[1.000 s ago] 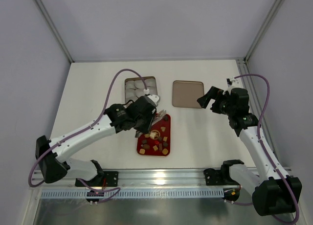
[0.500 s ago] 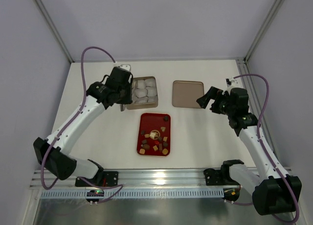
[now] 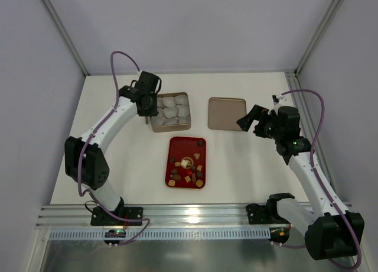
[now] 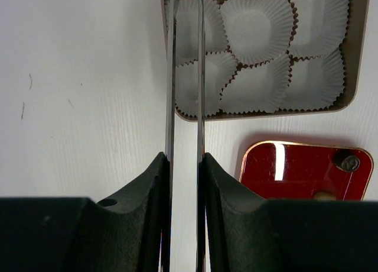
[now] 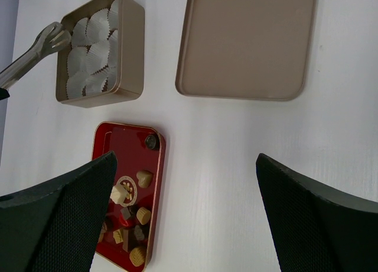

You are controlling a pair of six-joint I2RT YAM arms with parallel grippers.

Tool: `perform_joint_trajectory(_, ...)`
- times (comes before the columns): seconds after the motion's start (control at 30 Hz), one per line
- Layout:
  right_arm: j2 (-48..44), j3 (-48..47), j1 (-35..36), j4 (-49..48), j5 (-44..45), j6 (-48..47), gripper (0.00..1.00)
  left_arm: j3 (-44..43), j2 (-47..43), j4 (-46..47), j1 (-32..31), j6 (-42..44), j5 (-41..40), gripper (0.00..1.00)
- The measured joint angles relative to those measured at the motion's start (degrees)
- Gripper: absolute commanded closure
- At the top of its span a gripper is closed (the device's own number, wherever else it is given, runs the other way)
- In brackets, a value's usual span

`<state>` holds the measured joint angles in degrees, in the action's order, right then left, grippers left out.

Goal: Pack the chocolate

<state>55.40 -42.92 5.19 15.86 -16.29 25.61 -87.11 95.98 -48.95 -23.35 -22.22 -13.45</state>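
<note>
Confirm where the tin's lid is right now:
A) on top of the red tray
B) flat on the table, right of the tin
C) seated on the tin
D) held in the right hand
B: the lid lies flat on the table, clear of the open tin and to its right, while the right hand hangs open above with nothing in it.

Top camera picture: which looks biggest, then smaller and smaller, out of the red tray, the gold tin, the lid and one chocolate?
Biggest: red tray.
Next: tin and lid, which look too alike to rank.
Smallest: chocolate, tiny by far.
</note>
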Motion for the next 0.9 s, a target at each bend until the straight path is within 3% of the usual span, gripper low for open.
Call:
perform_joint_trajectory(0.5, 0.2, 0.1, 0.1, -0.4, -0.2, 0.0, 0.00, -5.2, 7.8, 2.4, 0.6, 1.2, -0.4, 0.78)
perform_joint_trajectory(0.9, 0.2, 0.1, 0.1, -0.4, -0.2, 0.0, 0.00, -5.2, 8.3, 2.4, 0.6, 1.7, -0.6, 0.64)
